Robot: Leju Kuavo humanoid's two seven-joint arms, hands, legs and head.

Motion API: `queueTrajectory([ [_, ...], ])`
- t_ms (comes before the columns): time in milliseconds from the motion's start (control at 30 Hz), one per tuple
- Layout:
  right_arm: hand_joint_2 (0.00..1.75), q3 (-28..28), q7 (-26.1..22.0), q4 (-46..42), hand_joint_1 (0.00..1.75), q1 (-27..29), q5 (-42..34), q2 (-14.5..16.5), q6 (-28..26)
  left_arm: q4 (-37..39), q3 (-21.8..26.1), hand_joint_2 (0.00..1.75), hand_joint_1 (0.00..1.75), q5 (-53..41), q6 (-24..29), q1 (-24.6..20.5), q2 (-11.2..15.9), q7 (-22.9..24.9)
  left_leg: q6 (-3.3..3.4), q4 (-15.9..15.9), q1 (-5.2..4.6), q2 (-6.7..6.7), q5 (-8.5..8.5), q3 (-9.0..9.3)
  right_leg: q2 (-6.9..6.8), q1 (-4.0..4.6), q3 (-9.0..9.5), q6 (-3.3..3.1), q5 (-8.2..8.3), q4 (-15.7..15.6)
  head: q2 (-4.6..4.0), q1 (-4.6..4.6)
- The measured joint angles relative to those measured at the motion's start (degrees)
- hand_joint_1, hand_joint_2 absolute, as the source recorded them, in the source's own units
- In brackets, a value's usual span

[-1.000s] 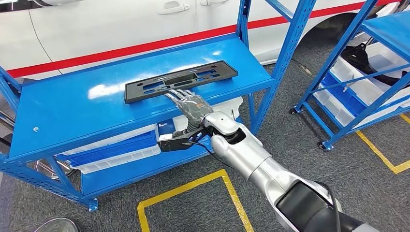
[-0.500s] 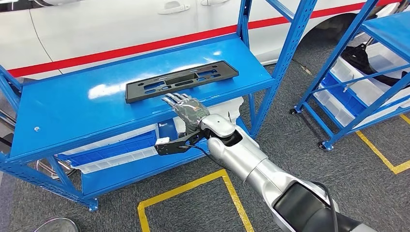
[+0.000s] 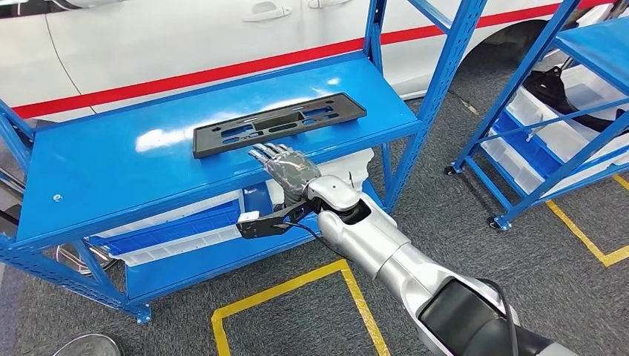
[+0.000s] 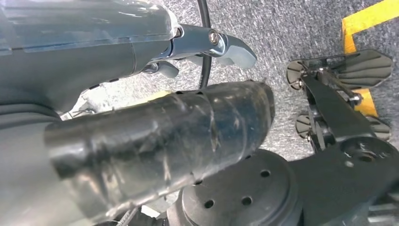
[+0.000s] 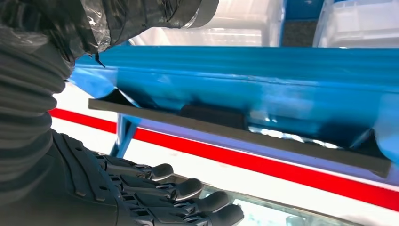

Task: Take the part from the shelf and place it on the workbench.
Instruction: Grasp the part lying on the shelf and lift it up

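Right hand empty, fingers spread, just short of black part, near blue shelf front edge

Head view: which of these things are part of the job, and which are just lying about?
Job:
- black part, flat on the shelf
- blue shelf
- right hand, fingers apart, just short of the part

Lying about:
- white bins beneath
- second rack
- white car

Right arm reaches forward, right robot hand flat, fingers extended and apart, holding nothing; left robot hand hangs down.
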Motion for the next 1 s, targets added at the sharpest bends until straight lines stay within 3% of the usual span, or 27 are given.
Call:
queueTrajectory([
  [67, 0.0, 0.0, 0.0, 0.1, 0.0, -0.2, 0.0, 0.1, -0.1, 0.0, 0.0, 0.0, 0.0, -0.1, -0.4, -0.1, -0.1, -0.3, 0.13, -1.6, 0.57, 0.23, 0.72, 1.02, 0.02, -0.07, -1.65, 0.45, -2.51, 4.0, 0.0, 0.03],
  [133, 0.0, 0.0, -0.1, 0.4, 0.0, -0.3, 0.0, 0.1, -0.1, 0.0, 0.0, 0.0, 0.0, -0.1, -0.5, -0.3, -0.1, -0.4, 0.06, -1.9, 0.77, 0.27, 0.79, 1.18, 0.02, -0.54, -5.07, 1.05, -5.73, 10.9, 0.0, 0.02],
  [167, 0.0, 0.0, -0.1, 0.6, 0.0, -0.2, -0.1, 0.0, -0.1, 0.0, 0.0, 0.0, 0.0, -0.2, -0.6, -0.3, -0.2, -0.4, -0.11, -1.8, 0.94, 0.26, 0.68, 1.17, -0.01, -0.86, -6.35, 1.37, -6.33, 13.2, 0.0, 0.03],
  [200, 0.0, 0.1, -0.1, 0.7, 0.0, -0.1, -0.1, 0.0, -0.1, 0.0, 0.0, 0.0, 0.0, -0.2, -0.7, -0.3, -0.2, -0.4, -0.41, -1.6, 1.2, 0.24, 0.49, 1.16, -0.05, -1.21, -6.71, 1.75, -5.78, 13.6, 0.0, 0.02],
  [233, 0.0, 0.1, -0.1, 0.8, 0.0, 0.0, -0.2, 0.0, -0.1, 0.1, 0.0, 0.0, 0.0, -0.2, -0.8, -0.2, -0.3, -0.4, -0.81, -1.2, 1.56, 0.21, 0.23, 1.16, -0.11, -1.58, -5.96, 2.16, -4.22, 11.9, 0.0, 0.02],
  [300, 0.0, 0.1, -0.2, 0.9, 0.0, -0.2, -0.2, 0.0, -0.1, 0.2, 0.0, 0.0, 0.0, -0.2, -0.9, -0.2, -0.2, -0.4, -2.06, -0.1, 2.13, 0.12, -0.58, 1.02, -0.19, -2.2, -2.6, 3.13, -0.6, 5.0, 0.0, 0.04],
  [333, 0.0, 0.1, -0.2, 1.0, 0.0, -0.3, -0.3, 0.0, -0.1, 0.3, 0.0, 0.0, 0.0, -0.2, -0.9, -0.3, -0.1, -0.5, -2.71, 0.5, 2.24, 0.05, -0.97, 0.85, -0.02, -2.27, -1.41, 3.09, 0.29, 2.4, 0.0, 0.03],
  [367, 0.0, 0.1, -0.3, 1.0, 0.0, -0.3, -0.3, 0.0, -0.1, 0.3, 0.0, 0.0, 0.0, -0.2, -1.0, -0.3, -0.1, -0.5, -3.3, 0.9, 2.21, -0.02, -1.25, 0.7, 0.15, -2.23, -0.9, 2.72, 0.44, 1.1, 0.0, 0.02],
  [467, 0.0, 0.2, -0.5, 1.1, 0.0, -0.3, -0.4, 0.1, -0.1, 0.5, 0.0, 0.0, 0.0, -0.2, -1.1, -0.4, -0.1, -0.6, -4.41, 0.7, 2.34, -0.07, -1.42, 0.76, 0.5, -1.87, -1.27, 0.4, -0.12, 1.5, 0.0, -0.02],
  [533, 0.0, 0.2, -0.6, 1.1, 0.0, -0.5, -0.4, 0.1, -0.1, 0.5, 0.0, 0.0, 0.0, -0.2, -1.1, -0.4, -0.1, -0.6, -4.38, 2.8, 2.48, 0.02, -2.86, -0.08, 0.53, -1.65, -1.05, -0.81, -0.18, 1.3, 0.0, -0.03],
  [633, 1.31, 0.3, -0.7, 1.1, 0.0, -0.6, -0.4, 0.2, -0.1, 0.5, 0.0, 0.0, 0.0, -0.2, -1.2, -0.4, -0.1, -0.6, -3.32, 14.3, 1.62, 0.02, -7.89, -5.84, 0.47, -0.7, -0.64, -2.01, -0.47, 1.2, 0.0, -0.03],
  [667, 1.75, 0.4, -0.7, 1.2, 0.0, -0.6, -0.4, 0.2, -0.1, 0.5, 0.0, 0.0, 0.0, -0.2, -1.2, -0.4, -0.1, -0.6, -2.92, 17.7, 1.21, 0.01, -8.73, -7.77, 0.49, -0.26, -0.52, -2.3, -0.61, 1.2, 0.0, -0.03],
  [700, 1.75, 0.4, -0.7, 1.2, 0.0, -0.5, -0.4, 0.2, -0.1, 0.5, 0.0, 0.0, 0.0, -0.2, -1.2, -0.3, -0.1, -0.6, -2.4, 19.1, 0.79, 0.0, -8.47, -8.83, 0.54, 0.18, -0.33, -2.56, -0.78, 1.3, 0.0, -0.03],
  [733, 1.75, 0.5, -0.7, 1.3, 0.0, -0.6, -0.4, 0.2, -0.1, 0.5, 0.0, 0.0, 0.0, -0.2, -1.3, -0.3, -0.1, -0.6, -1.72, 18.1, 0.34, -0.03, -7.0, -8.71, 0.62, 0.6, -0.05, -2.78, -0.97, 1.3, 0.0, -0.03],
  [833, 1.75, 0.5, -0.8, 1.3, 0.0, -0.7, -0.4, 0.3, -0.1, 0.5, 0.1, 0.0, 0.0, -0.1, -1.5, -0.2, 0.1, -0.6, 0.81, 7.8, -1.1, -0.22, -1.13, -4.44, 0.79, 1.48, 0.96, -3.05, -1.71, 1.3, 0.0, 0.0],
  [900, 1.75, 0.5, -0.8, 1.3, 0.0, -0.8, -0.4, 0.4, -0.1, 0.5, 0.1, 0.0, 0.0, -0.1, -1.6, -0.3, 0.2, -0.6, 1.39, 4.2, -1.67, -0.25, -0.63, -2.78, 0.79, 1.57, 1.0, -2.76, -1.97, 1.3, 0.0, 0.0],
  [1000, 1.75, 0.7, -0.8, 1.4, 0.0, -0.9, -0.4, 0.4, -0.1, 0.5, 0.1, 0.0, 0.0, 0.0, -1.6, -0.5, 0.2, -0.6, 1.22, 2.6, -1.5, -0.23, -0.76, -1.84, 0.68, 1.59, 1.04, -1.93, -2.36, 1.2, 0.0, 0.01],
])
